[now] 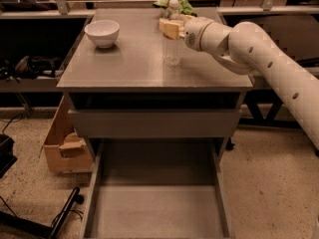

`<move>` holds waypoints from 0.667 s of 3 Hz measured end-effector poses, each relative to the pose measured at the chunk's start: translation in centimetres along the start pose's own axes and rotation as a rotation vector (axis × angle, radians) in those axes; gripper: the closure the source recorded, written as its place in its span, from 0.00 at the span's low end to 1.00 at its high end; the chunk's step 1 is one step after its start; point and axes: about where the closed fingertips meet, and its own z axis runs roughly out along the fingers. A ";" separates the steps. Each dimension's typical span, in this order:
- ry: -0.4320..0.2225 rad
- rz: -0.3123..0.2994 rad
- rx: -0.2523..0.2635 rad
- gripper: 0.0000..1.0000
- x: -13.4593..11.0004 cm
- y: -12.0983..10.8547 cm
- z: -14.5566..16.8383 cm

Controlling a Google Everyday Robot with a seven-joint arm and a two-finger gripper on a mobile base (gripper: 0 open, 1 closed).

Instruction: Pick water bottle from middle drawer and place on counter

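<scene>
Fingers (165, 25) of the gripper (170, 29) opening around the water bottle (172, 54) near its shoulder, cap poking above. Bottle upright, long axis vertical, body straight below the fingers. Base at the counter (129, 59) surface, but I can't tell if it's touching. I'd judge release is under way.
</scene>
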 end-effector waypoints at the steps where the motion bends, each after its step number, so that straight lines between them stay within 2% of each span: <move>1: 0.000 0.000 0.000 0.59 0.0 0.0 0.0; 2: 0.000 0.000 0.000 0.38 0.0 0.0 0.0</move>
